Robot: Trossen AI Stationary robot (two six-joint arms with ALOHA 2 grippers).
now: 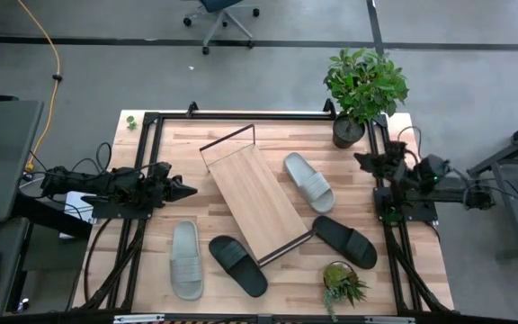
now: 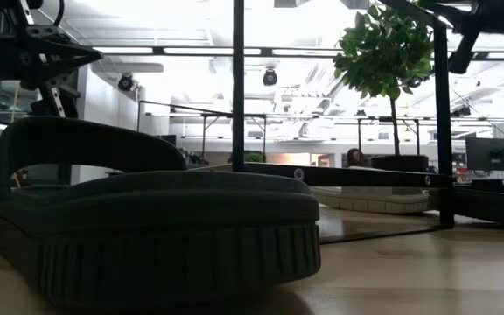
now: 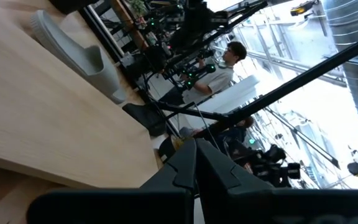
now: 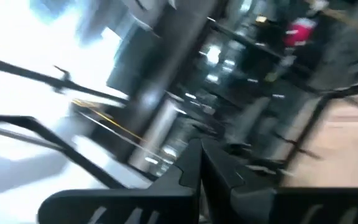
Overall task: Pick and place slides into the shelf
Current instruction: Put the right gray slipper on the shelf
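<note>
While the left arm waited at the table's side and the right arm moved, nothing was held, and the scene read as follows.

Left gripper: pinched fully closed on nothing, at the left edge of the table, tip pointing toward the shelf; in its wrist view the fingers met in a point.
Right gripper: also pinched closed and empty, at the right edge near the potted plant, pointing inward; its wrist view showed the 2 fingers pressed together.
Shelf: lay at the table's centre, set diagonally from upper left to lower right, with a black rod frame at each short end; its board was bare.
Grey slide 1: on the table just right of the shelf, angled along it, not touching the board as far as could be told.
Grey slide 2: lower left of the shelf, lying roughly lengthwise toward the front edge.
Black slide 1: just right of grey slide 2, near the shelf's lower end; it filled the low view's foreground.
Black slide 2: right of the shelf's lower frame, close to it.
Potted plant: at the far right corner.
Small plant: at the front edge, below black slide 2.
Person: visible in the room beyond the table, in the left wrist view.
</note>
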